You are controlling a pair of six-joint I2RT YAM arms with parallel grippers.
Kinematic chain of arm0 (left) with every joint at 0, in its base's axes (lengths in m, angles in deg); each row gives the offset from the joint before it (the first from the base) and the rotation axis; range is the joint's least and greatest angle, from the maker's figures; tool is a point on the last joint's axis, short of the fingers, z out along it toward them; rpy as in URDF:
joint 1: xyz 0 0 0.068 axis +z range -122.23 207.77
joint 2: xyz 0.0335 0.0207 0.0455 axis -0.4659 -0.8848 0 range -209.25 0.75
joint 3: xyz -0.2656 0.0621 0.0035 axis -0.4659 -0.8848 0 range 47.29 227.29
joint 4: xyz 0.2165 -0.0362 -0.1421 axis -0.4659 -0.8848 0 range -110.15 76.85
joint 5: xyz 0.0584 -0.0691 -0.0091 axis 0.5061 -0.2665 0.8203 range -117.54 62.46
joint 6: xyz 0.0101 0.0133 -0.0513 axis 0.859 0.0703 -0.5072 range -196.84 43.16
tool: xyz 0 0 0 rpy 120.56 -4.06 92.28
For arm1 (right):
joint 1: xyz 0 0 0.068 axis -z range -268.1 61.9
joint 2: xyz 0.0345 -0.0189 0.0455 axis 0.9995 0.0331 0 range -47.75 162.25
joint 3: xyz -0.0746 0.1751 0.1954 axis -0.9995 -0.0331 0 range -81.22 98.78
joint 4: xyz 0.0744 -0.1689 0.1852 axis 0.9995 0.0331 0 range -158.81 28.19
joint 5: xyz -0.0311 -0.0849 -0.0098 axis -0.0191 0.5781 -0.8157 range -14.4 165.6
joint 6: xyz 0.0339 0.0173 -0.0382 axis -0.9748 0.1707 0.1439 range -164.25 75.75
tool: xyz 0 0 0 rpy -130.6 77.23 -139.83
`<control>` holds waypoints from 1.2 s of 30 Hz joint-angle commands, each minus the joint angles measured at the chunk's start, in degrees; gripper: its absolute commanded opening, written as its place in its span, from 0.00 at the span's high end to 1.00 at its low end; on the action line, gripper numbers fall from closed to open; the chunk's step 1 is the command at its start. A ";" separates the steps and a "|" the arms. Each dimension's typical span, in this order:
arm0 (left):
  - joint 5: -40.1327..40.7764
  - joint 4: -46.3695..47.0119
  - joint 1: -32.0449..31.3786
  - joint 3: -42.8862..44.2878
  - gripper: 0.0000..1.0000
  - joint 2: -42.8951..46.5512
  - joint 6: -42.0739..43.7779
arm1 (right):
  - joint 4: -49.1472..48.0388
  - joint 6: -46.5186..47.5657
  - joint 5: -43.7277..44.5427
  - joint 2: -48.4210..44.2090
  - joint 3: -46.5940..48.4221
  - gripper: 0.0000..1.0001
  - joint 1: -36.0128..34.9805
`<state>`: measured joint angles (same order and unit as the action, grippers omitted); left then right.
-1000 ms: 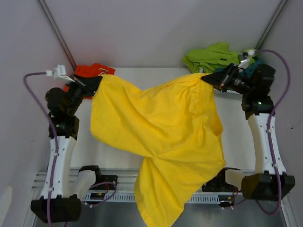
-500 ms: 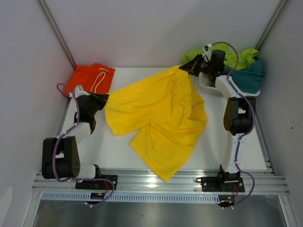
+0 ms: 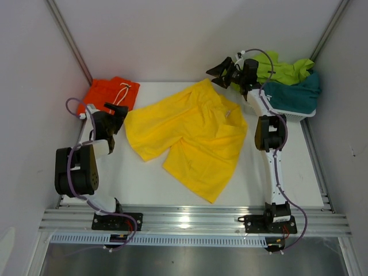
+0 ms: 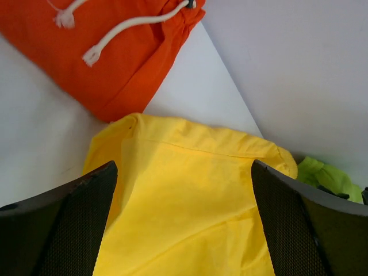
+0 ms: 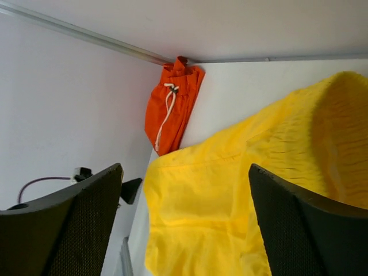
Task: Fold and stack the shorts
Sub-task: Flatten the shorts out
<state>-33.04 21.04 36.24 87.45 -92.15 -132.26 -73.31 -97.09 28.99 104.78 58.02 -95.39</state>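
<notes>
Since 0.5 s ago: yellow shorts (image 3: pixel 190 135) settled flatter on worktop (image 3: pixel 144 184); both hands have let go.
L hand (image 3: pixel 118 112): fingers wide, empty, just beside one leg's edge; orange shorts (image 3: pixel 112 92) lie folded just behind it.
R hand (image 3: pixel 221 72): wide, empty, near waistband corner at back.
Step, prob.: fold leg over leg. Smooth creases near waist first; pinch hem and waist edges, carry low, lay edges flush.

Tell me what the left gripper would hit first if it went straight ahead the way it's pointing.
Most likely the yellow shorts: the left gripper, open, faces their near edge, with the orange shorts off to the side. Depth is hard to judge.
</notes>
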 commanded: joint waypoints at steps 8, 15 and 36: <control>8.13 -23.78 -5.19 10.80 0.01 16.25 11.02 | 30.55 32.51 10.72 -27.94 -12.28 0.09 0.70; 10.42 -32.52 -23.98 9.06 0.01 25.39 15.77 | 29.98 38.77 20.76 -50.88 -45.57 0.19 2.45; 25.10 -52.38 -79.22 22.23 0.01 4.50 32.13 | 28.84 36.40 40.27 -59.20 -69.28 0.46 2.02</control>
<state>-12.16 -28.27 -41.75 105.83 -82.88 -102.56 -41.94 -60.06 65.60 43.56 -12.73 -92.77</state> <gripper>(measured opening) 0.989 0.544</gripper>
